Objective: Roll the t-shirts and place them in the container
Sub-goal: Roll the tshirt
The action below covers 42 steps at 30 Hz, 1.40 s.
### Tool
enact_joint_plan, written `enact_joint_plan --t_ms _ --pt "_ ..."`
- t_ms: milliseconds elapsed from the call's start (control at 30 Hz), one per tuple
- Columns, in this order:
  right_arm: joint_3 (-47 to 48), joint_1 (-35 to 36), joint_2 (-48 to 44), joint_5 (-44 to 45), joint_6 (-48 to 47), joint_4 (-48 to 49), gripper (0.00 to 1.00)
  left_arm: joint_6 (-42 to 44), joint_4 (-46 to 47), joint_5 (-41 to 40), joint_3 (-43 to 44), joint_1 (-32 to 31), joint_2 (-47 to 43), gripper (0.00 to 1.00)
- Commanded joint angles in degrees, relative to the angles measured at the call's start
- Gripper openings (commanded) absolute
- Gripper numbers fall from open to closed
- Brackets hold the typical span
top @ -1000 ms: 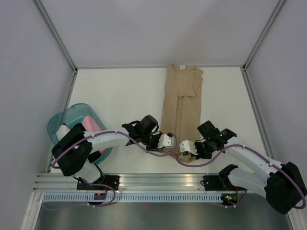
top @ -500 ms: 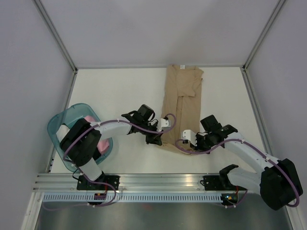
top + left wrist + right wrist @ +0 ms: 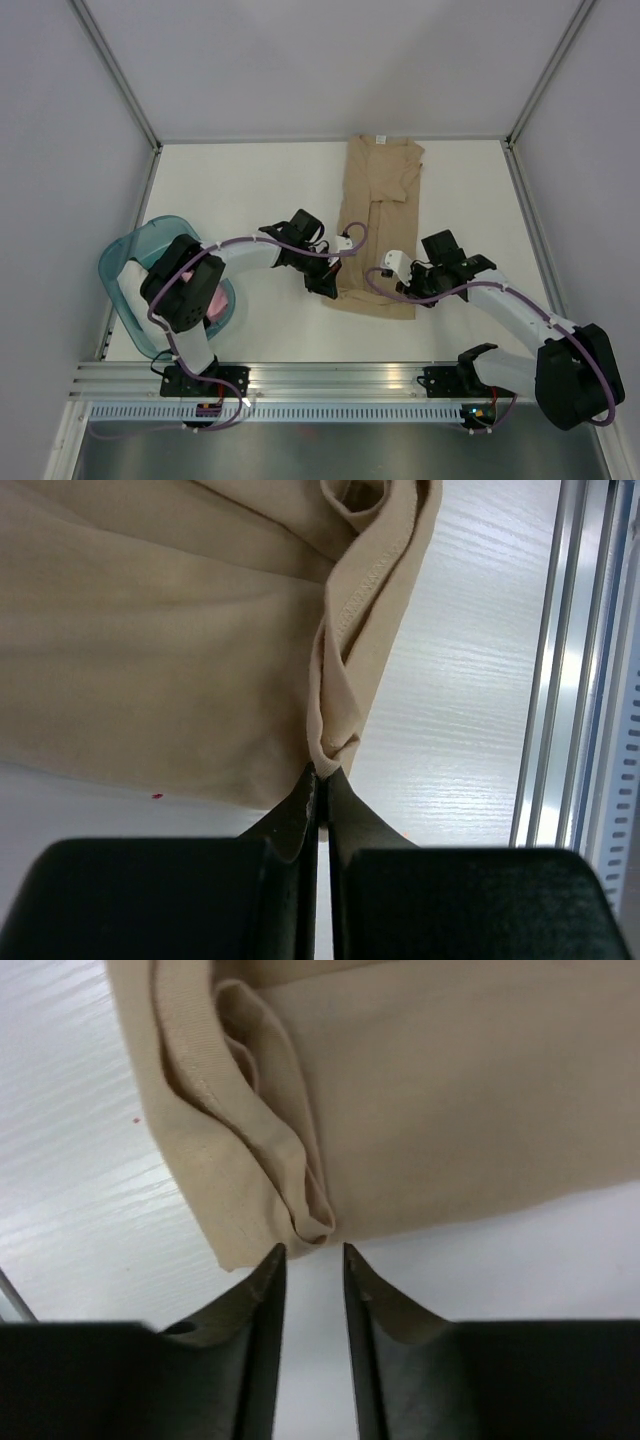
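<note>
The white counter (image 3: 250, 200) carries everything, and both pincers sit low over its near half. The tan short-sleeved fabric t-shirt (image 3: 380, 230) lies on it folded lengthwise into a narrow strip. Its collar end is far ahead of both pincers, and its hem end lies between them. A translucent teal plastic basket (image 3: 125, 265) stands well to the left of the left pincer (image 3: 330, 283), out beside that arm's elbow. The arm covers part of the basket. An aluminium rail (image 3: 330, 378) runs along the counter's near edge, behind both pincers.

The left pincer is at the hem's left corner. In its wrist view its fingers (image 3: 300, 820) are pressed almost together. A folded ridge of the tan cloth (image 3: 150, 630) runs straight into their tips, nipped there.

The right pincer (image 3: 400, 287) is at the hem's opposite side. In its wrist view its fingers (image 3: 262, 1290) stand slightly spread, with bare counter showing through the narrow gap. A doubled fold of the hem (image 3: 450, 1090) lies just ahead of the tips. The view does not show whether the cloth touches them.

A pink fabric bundle (image 3: 214, 299) shows inside the basket, mostly hidden under the left arm.
</note>
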Motion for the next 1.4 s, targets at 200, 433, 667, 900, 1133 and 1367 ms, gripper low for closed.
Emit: enact_joint_plan --t_ms 200,433,667,900,1133,1367 --pt "2.49 -2.99 -1.04 1.12 3.25 5.46 0.48 -4.74 -1.48 3.28 2.58 1.94 1.96 0.02" --pt "-0.06 -2.38 -4.12 -5.21 -6.00 0.96 0.38 -5.26 -1.74 2.14 2.58 1.94 1.96 0.15" --pt "-2.43 1.57 -1.49 -9.89 -8.02 3.94 0.15 -7.90 -1.39 -4.62 2.85 2.03 1.08 0.22" --pt "-5.59 3.07 -0.60 -3.99 -6.98 9.92 0.13 -13.25 -1.48 -10.85 2.93 2.11 0.20 0.36" --pt "-8.67 2.98 -2.19 0.84 -6.28 11.51 0.13 -13.62 -1.21 -17.64 3.28 3.96 -2.61 0.36" --pt "-8.85 2.98 -2.36 1.11 -5.13 13.35 0.14 5.22 6.85 -17.89 -4.33 -1.90 -14.64 0.37"
